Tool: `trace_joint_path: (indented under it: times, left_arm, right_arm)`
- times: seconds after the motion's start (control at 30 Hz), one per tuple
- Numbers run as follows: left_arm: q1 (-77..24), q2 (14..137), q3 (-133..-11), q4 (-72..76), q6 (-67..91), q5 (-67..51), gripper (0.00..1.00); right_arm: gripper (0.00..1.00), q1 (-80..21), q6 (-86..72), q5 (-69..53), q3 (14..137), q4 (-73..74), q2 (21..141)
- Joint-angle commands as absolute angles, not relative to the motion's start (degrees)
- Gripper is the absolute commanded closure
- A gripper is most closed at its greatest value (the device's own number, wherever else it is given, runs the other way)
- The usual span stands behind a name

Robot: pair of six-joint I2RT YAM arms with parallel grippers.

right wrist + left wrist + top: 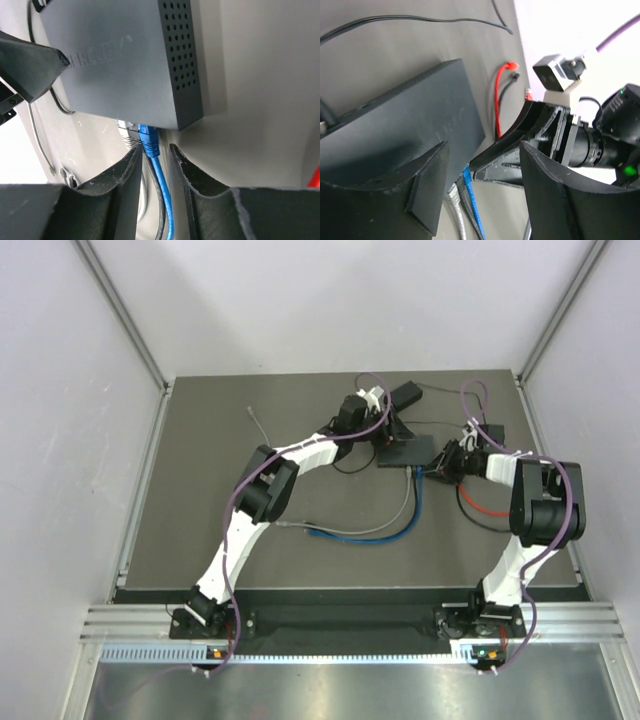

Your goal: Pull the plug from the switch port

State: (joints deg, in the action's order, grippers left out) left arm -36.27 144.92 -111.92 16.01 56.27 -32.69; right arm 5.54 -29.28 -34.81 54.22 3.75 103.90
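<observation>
Toward the far right of the dark grey matte tabletop (200, 540) lay the flat dark grey rectangular switch box (412, 452). Its blue moulded plug (148, 136) sat in a near-edge socket beside a grey cable plug (129, 132). The right tool (154, 152) straddled the blue plug, jaws narrowly parted, apparently not yet clamped. The left tool (482, 160) was spread wide, one finger over the switch box. The grasp seemed about to close. The next move would call for pinching the plug and drawing it straight out while the switch box stayed braced. Plain white walls (330, 300) enclosed the tabletop.
</observation>
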Motion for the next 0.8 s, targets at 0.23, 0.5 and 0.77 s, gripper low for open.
trace_joint_path:
  times: [0.23,0.5,0.77]
  left_arm:
    - [-36.1,148.0,-119.7,-2.9,55.1,-28.8,0.43]
    - [-35.9,147.9,-120.0,-5.0,54.1,-29.0,0.44]
    - [-35.9,148.0,-119.9,-6.4,53.2,-29.6,0.44]
  right_arm:
    - [0.69,6.2,-36.4,-38.4,51.4,-9.4,108.3]
    - [0.71,6.4,-46.8,-40.6,47.6,-21.2,111.7]
    - [0.85,7.3,-51.8,-40.3,47.4,-23.1,112.7]
